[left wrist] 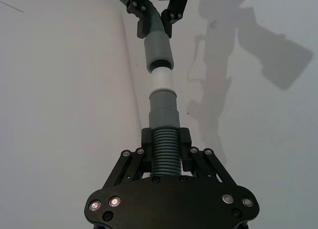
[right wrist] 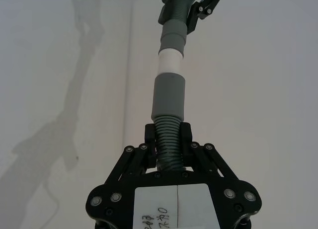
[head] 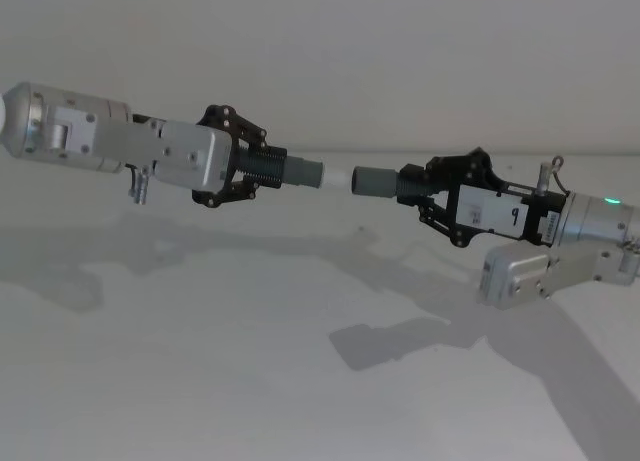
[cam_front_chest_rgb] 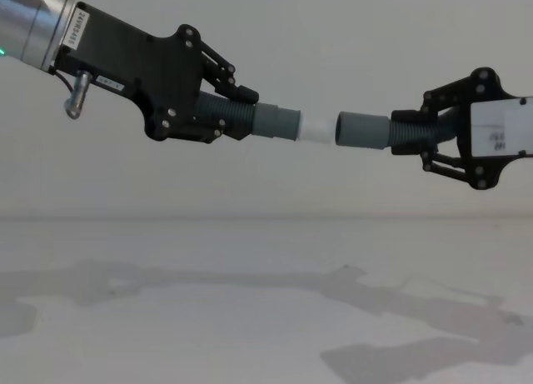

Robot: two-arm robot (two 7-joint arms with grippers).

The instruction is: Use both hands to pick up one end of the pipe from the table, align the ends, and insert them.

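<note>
Two black grippers hold two pieces of dark grey corrugated pipe in mid-air above the white bench, their ends lined up nose to nose. The left gripper is clamped on the ribbed body of the piece with the white tip; the right gripper is clamped the same way on the piece with the grey socket. The white tip sits just short of the socket's mouth, and it has not entered yet. A white label on the right gripper bears a handwritten "9"; further scrawl on it in the right wrist view is unreadable. Two arm shadows fall on the bench below the tip.
</note>
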